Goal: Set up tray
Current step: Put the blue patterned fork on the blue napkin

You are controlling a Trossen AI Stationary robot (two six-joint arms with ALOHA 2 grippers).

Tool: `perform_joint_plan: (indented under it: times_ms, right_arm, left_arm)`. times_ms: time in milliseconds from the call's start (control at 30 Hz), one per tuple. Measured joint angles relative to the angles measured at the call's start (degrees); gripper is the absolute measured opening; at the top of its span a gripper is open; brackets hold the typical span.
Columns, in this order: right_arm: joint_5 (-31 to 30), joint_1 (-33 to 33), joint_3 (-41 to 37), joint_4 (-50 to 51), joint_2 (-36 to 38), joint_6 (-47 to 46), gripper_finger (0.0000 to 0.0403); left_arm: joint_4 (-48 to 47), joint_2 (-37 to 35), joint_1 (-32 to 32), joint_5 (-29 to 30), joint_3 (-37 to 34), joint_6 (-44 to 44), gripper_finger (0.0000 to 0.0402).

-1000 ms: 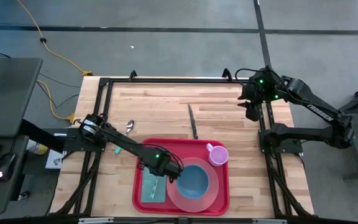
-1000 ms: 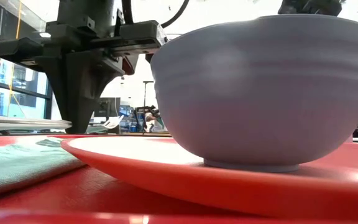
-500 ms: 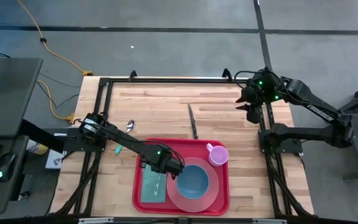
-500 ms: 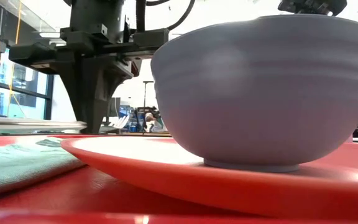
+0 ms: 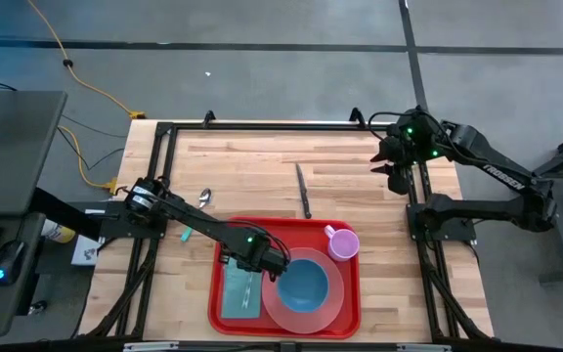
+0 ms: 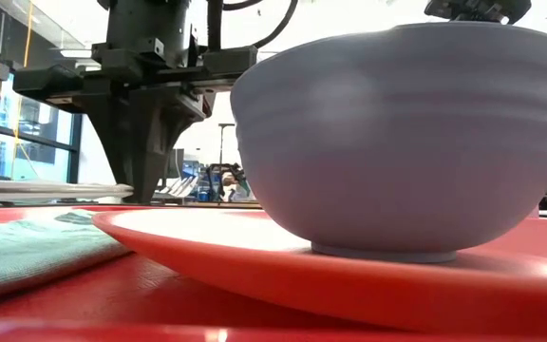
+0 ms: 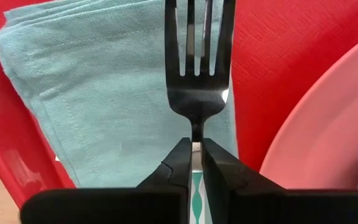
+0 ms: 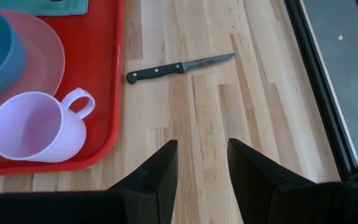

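Note:
The red tray (image 5: 283, 230) lies at the table's near middle. In it are a folded teal napkin (image 7: 104, 106) on the left, a pink plate (image 5: 332, 301) bearing a blue bowl (image 5: 304, 281), and a lilac cup (image 5: 341, 242) in its far right corner. My left gripper (image 5: 265, 262) stands over the napkin beside the plate, shut on a dark fork (image 7: 196, 68). My right gripper (image 8: 201, 165) hangs open over the table's far right corner, touching nothing. My left gripper pinches the fork between its two fingers at the neck (image 7: 196, 132), just behind the tines; the patterned handle (image 7: 196, 186) runs back between the fingers. The fork points forward along the fingers over the napkin. Whether it rests on the cloth I cannot tell.
A black-handled knife (image 5: 303, 191) lies on the bare wood just beyond the tray's far rim. A spoon (image 5: 204, 198) lies on the wood to the tray's far left. The plate's rim (image 7: 316, 124) is close beside the fork.
My left gripper, still shut on the fork, has shifted slightly toward the table's right and far side over the napkin, then held still for the last half second.

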State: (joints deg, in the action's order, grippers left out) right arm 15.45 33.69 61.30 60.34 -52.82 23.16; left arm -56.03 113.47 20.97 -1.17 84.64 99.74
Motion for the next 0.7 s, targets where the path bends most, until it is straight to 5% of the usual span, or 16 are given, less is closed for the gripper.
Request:
perform_joint_plan:
  times_ms: [700]
  right_arm:
    - [0.3,0.0,0.0,0.7,0.0,0.0,0.0119]
  left_arm:
    - [1.3,0.0,0.0,0.7,0.0,-0.7,0.0079]
